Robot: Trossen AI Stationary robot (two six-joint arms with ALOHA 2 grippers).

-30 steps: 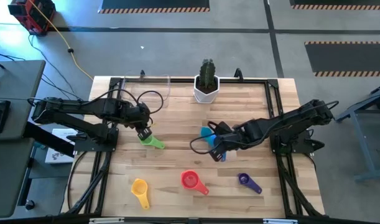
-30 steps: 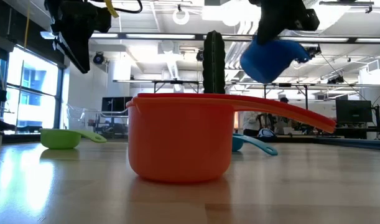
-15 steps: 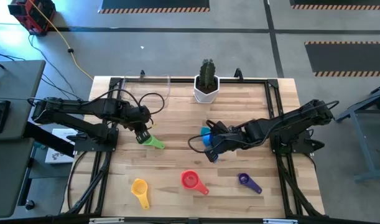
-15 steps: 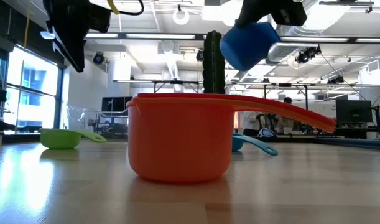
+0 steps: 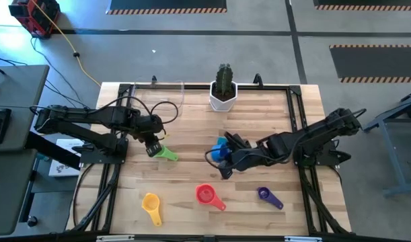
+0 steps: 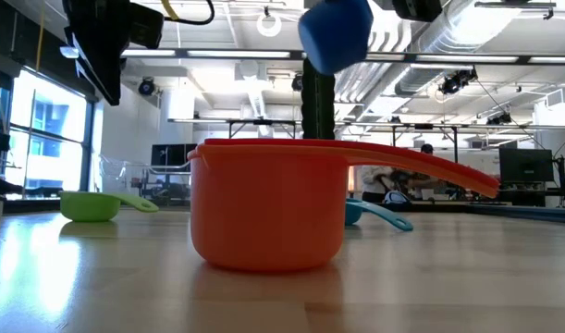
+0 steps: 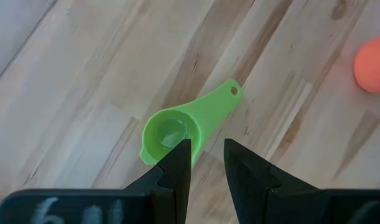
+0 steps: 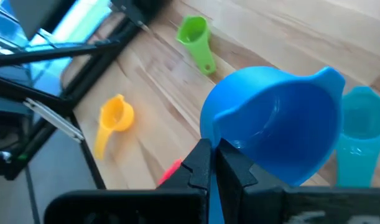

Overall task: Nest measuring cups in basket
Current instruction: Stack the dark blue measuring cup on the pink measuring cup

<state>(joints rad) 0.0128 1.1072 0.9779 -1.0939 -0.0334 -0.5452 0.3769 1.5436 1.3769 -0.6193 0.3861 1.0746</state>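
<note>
My right gripper (image 5: 223, 163) is shut on the blue cup (image 5: 221, 153), which is up in the air near the table's middle and high in the low view (image 6: 336, 32). The teal cup (image 5: 222, 142) lies on the table just past it toward the far edge. My left gripper (image 7: 206, 158) is open and hovers above the green cup (image 7: 177, 129), which lies on the wood (image 5: 167, 153) with its mouth up. The red-orange (image 5: 206, 195), yellow (image 5: 151, 204) and purple (image 5: 267, 195) cups lie along the near side. The clear basket (image 5: 161, 94) stands at the far edge. My right gripper pinches the blue cup at the root of its handle (image 8: 219, 148), just under the bowl's rim. The fingers (image 8: 201, 163) cover the handle itself. They reach in from the table's right side, slanting down. The cup is lifted clear and tilted, its mouth turned toward the wrist camera.
A white pot with a cactus (image 5: 223, 91) stands at the far edge, right of the basket. The red-orange cup (image 6: 264, 203) fills the low view's foreground. Bare wood lies between the green cup and the basket.
My right gripper has carried the blue cup toward the table's left and upward, staying shut on it. The cup has tipped further as it went. It now hangs closer to the near side of the teal cup.
</note>
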